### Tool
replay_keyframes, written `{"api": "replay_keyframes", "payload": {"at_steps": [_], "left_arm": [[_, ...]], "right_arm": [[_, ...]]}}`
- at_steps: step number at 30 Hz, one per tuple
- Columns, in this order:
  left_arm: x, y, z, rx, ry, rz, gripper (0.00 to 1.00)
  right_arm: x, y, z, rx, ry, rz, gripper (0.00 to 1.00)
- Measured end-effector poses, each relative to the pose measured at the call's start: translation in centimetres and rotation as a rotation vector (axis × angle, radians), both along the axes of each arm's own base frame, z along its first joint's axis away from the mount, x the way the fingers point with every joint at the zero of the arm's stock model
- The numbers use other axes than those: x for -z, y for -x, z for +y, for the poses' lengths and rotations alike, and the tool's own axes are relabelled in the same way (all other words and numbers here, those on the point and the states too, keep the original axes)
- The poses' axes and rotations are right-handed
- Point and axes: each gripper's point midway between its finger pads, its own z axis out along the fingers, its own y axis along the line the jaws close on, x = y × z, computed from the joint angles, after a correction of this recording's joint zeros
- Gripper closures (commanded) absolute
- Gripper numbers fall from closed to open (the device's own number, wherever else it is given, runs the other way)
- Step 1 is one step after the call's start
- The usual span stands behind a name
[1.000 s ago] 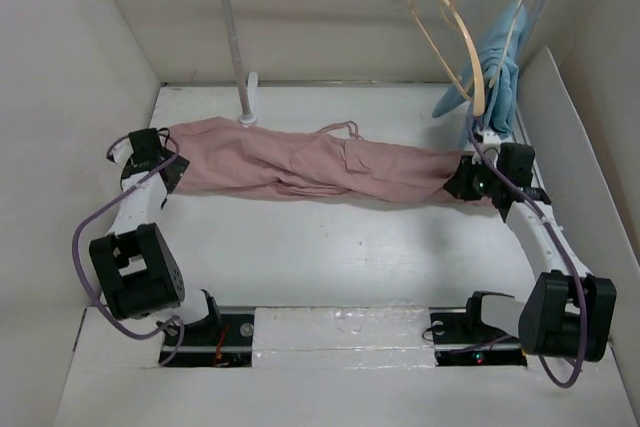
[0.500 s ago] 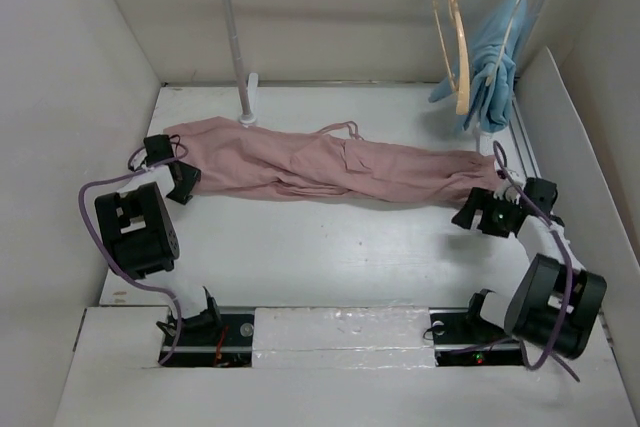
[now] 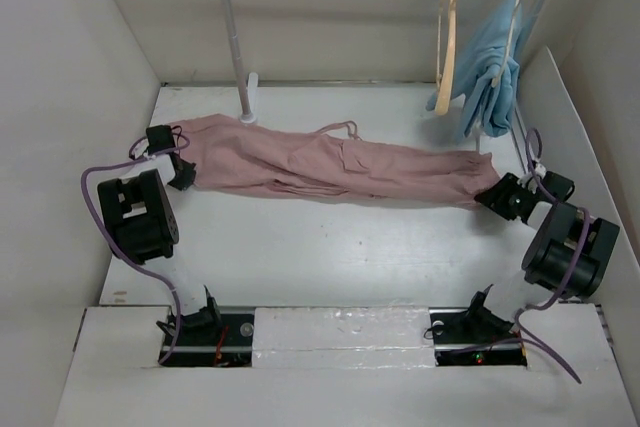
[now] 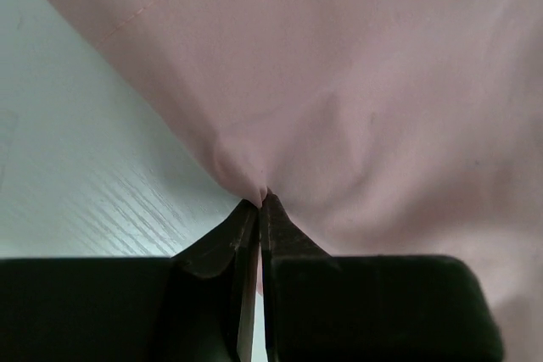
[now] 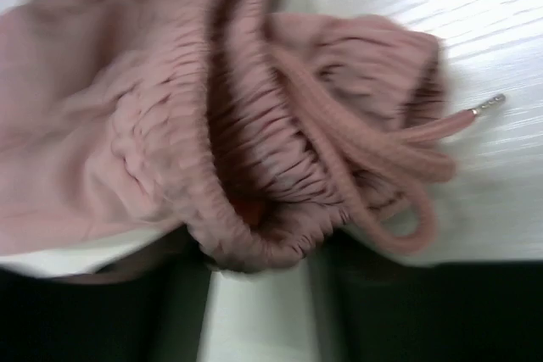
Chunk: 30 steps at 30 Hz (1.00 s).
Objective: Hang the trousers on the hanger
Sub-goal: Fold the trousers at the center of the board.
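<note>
The left gripper (image 4: 259, 199) is pinched shut on the trousers (image 3: 330, 167), while the right gripper (image 5: 259, 252) straddles their gathered waist end, grip unclear.

Trousers (image 3: 330, 167): no lettering, tag or brand readable on the pink cloth in any view.
Hanger (image 3: 445, 32): no stamp or mark readable on the wood.
Tabletop (image 3: 350, 247): no readable text, number or sign.
Wrist views: close cloth only, nothing legible.
</note>
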Motion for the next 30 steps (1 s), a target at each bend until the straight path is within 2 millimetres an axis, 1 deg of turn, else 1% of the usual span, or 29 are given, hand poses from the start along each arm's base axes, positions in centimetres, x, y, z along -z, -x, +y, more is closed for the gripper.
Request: {"api": "replay_keyframes", "payload": {"at_steps": [1, 2, 3, 6, 9, 12, 15, 17, 18, 21, 25, 26, 27, 28, 29, 30], "left_arm": [[-0.1, 0.0, 0.2, 0.004, -0.010, 0.006, 1.00], [-0.1, 0.0, 0.3, 0.007, -0.018, 0.013, 1.00], [-0.1, 0.1, 0.4, 0.012, -0.026, 0.022, 1.00], [-0.3, 0.5, 0.8, 0.020, -0.064, 0.056, 1.00], [-0.8, 1.2, 1.1, 0.022, -0.095, 0.081, 1.00], [-2.2, 2.4, 1.5, 0.012, -0.132, 0.088, 1.00], [-4.1, 3.7, 1.9, -0.004, -0.175, 0.089, 1.00], [-5.2, 4.5, 2.4, -0.021, -0.206, 0.097, 1.00], [-5.6, 5.0, 2.6, -0.027, -0.222, 0.107, 1.00], [-6.5, 6.9, 3.5, -0.050, -0.280, 0.157, 1.00], [-7.4, 8.7, 4.6, -0.080, -0.349, 0.194, 1.00], [-7.2, 9.4, 4.8, -0.089, -0.363, 0.202, 1.00], [-6.8, 10.4, 4.9, -0.097, -0.372, 0.223, 1.00], [-6.3, 11.4, 4.9, -0.103, -0.373, 0.247, 1.00], [-5.7, 12.6, 4.8, -0.105, -0.368, 0.280, 1.00], [-5.1, 13.6, 4.8, -0.109, -0.362, 0.313, 0.96]], "right_arm": [[0.4, -0.3, -0.4, 0.017, -0.006, 0.012, 0.85], [0.8, -0.6, -0.6, 0.028, -0.013, 0.022, 0.97], [1.2, -0.8, -0.8, 0.039, -0.024, 0.038, 1.00], [1.2, -1.0, -0.9, 0.038, -0.030, 0.055, 1.00], [0.4, 0.5, -1.0, 0.031, 0.002, 0.088, 1.00], [-2.0, 2.3, -1.2, 0.019, 0.068, 0.094, 1.00], [-5.3, 3.4, -0.9, -0.009, 0.138, 0.055, 1.00], [-6.6, 4.2, -0.5, -0.031, 0.161, 0.044, 1.00], [-6.9, 4.6, -0.2, -0.042, 0.167, 0.047, 1.00], [-6.6, 6.5, 1.0, -0.077, 0.159, 0.090, 1.00], [-5.3, 9.8, 3.2, -0.128, 0.140, 0.163, 1.00], [-4.7, 10.8, 3.9, -0.143, 0.135, 0.191, 0.99], [-4.4, 11.6, 4.4, -0.157, 0.133, 0.212, 0.96], [-3.9, 12.4, 4.9, -0.171, 0.131, 0.238, 0.87], [-3.6, 13.2, 5.3, -0.184, 0.129, 0.263, 0.73], [-3.4, 13.8, 5.6, -0.196, 0.125, 0.284, 0.47]]}}
